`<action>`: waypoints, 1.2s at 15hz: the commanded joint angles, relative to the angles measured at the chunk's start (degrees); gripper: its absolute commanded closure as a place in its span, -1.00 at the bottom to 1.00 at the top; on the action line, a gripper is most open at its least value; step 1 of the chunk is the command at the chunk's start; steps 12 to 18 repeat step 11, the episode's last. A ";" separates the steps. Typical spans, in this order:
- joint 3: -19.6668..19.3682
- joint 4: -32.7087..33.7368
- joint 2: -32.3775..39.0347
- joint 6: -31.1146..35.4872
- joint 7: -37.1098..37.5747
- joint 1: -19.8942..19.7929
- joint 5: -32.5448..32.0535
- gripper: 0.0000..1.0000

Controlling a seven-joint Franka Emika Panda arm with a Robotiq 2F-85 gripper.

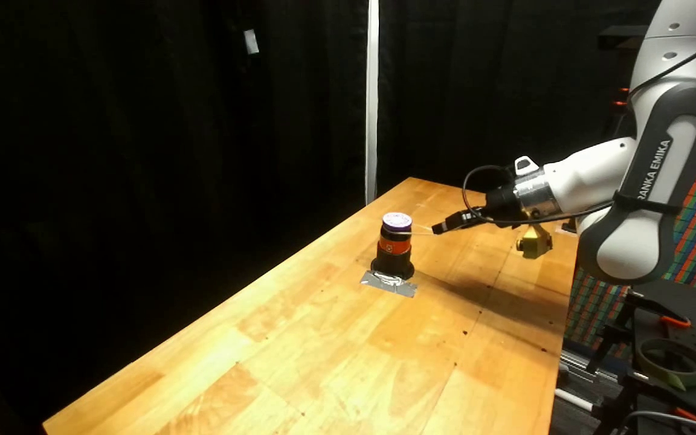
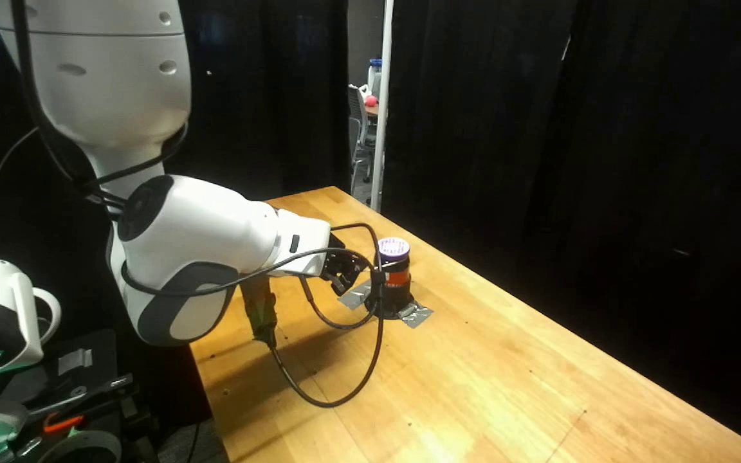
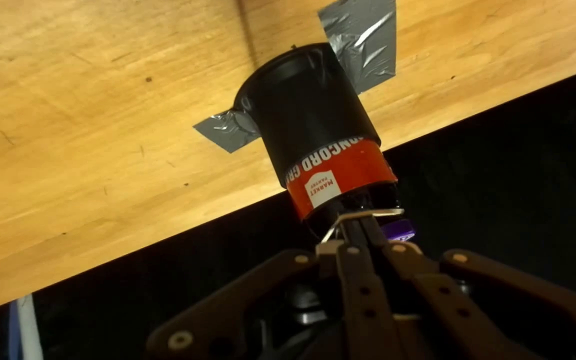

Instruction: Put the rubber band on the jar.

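The jar [image 1: 395,243] stands upright, with an orange-red label, dark upper part and purple lid. Its lower part sits in a black cylindrical holder [image 1: 392,263]. The jar also shows in the other views [image 2: 397,278] [image 3: 349,169]. The thin pale rubber band [image 1: 422,234] is stretched between the jar's upper part, just below the lid, and my fingertips. In the wrist view the band [image 3: 363,214] crosses my fingertips and runs off to both sides; its course behind the jar is hidden. My gripper [image 3: 366,229], also in an exterior view [image 1: 438,229], is shut at the tips, beside the jar.
Grey tape [image 1: 388,284] [image 3: 368,45] fixes the holder to the wooden table [image 1: 348,350]. A black cable loop [image 2: 377,347] hangs from my arm, in front of the jar in an exterior view. A side bench holds a tape roll [image 1: 673,380]. Black curtains stand behind the table.
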 commanded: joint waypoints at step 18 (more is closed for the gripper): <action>2.12 -0.28 0.04 -2.99 8.53 -7.58 -17.50 0.17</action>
